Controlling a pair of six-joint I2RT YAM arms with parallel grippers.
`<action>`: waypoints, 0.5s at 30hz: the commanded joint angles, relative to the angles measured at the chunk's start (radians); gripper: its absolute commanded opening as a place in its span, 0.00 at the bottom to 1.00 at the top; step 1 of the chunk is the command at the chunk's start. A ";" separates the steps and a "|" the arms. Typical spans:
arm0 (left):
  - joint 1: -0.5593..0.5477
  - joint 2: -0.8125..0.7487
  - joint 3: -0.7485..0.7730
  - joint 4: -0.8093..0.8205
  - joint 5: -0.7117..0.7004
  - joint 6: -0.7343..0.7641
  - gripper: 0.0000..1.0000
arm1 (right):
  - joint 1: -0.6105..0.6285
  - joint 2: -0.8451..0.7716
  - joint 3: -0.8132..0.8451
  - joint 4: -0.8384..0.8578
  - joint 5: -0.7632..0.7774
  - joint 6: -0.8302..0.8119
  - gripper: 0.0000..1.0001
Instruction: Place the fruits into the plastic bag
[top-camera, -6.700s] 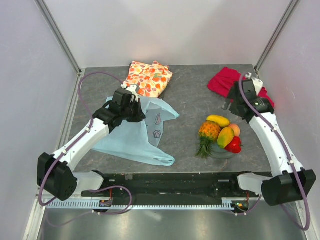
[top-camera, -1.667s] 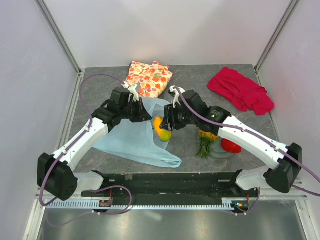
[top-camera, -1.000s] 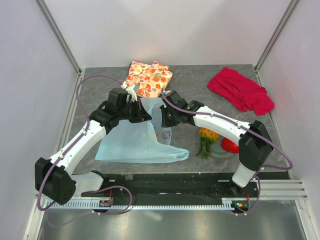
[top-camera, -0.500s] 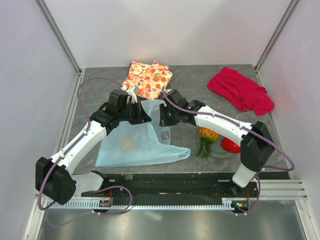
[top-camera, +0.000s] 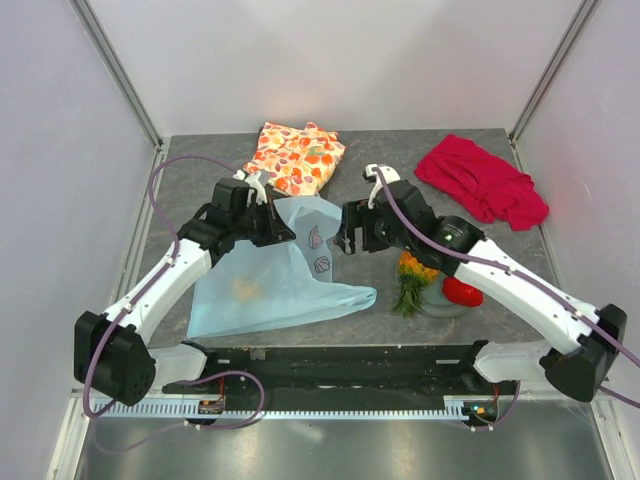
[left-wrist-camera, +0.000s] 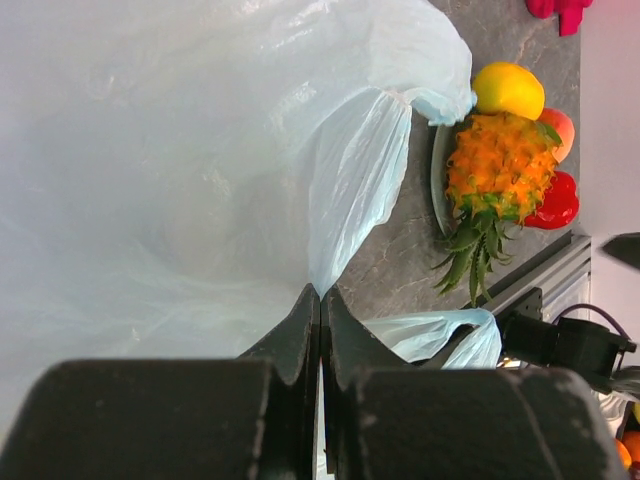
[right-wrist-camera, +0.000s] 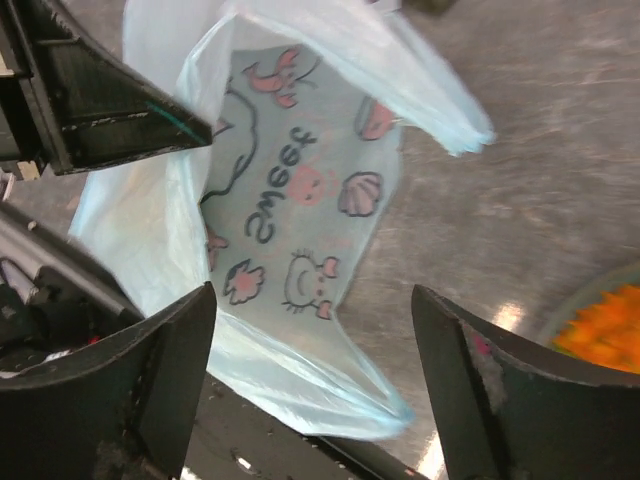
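Note:
The light-blue plastic bag (top-camera: 280, 285) lies left of centre, mouth facing the plate. A faint orange-yellow fruit (top-camera: 245, 290) shows through its film. My left gripper (top-camera: 272, 224) is shut on the bag's upper edge (left-wrist-camera: 330, 270), holding the mouth up. My right gripper (top-camera: 350, 232) hangs open and empty just right of the mouth; the bag's printed side (right-wrist-camera: 295, 190) lies below its fingers (right-wrist-camera: 175, 360). On the grey-green plate (left-wrist-camera: 437, 180) sit the pineapple (left-wrist-camera: 497, 165), a yellow mango (left-wrist-camera: 507, 88), a peach (left-wrist-camera: 560, 125) and a red pepper-like piece (left-wrist-camera: 555, 200).
An orange floral cloth (top-camera: 297, 157) lies at the back, just behind the left gripper. A red cloth (top-camera: 483, 180) is bunched at the back right. The right arm crosses above the plate (top-camera: 440, 302). Walls stand on three sides.
My right gripper carried a yellow-orange fruit into the bag's mouth, opened, and has drawn back to the right. The fruit now lies inside the bag. The left gripper kept its hold.

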 joint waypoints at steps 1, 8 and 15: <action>0.006 0.008 -0.002 0.033 0.029 0.001 0.02 | -0.001 -0.084 -0.003 -0.093 0.222 0.006 0.91; 0.006 -0.009 -0.011 0.034 0.032 -0.008 0.01 | -0.180 -0.055 0.046 -0.274 0.286 0.078 0.98; 0.006 -0.019 -0.022 0.037 0.034 -0.016 0.02 | -0.360 -0.021 0.008 -0.389 0.250 0.107 0.98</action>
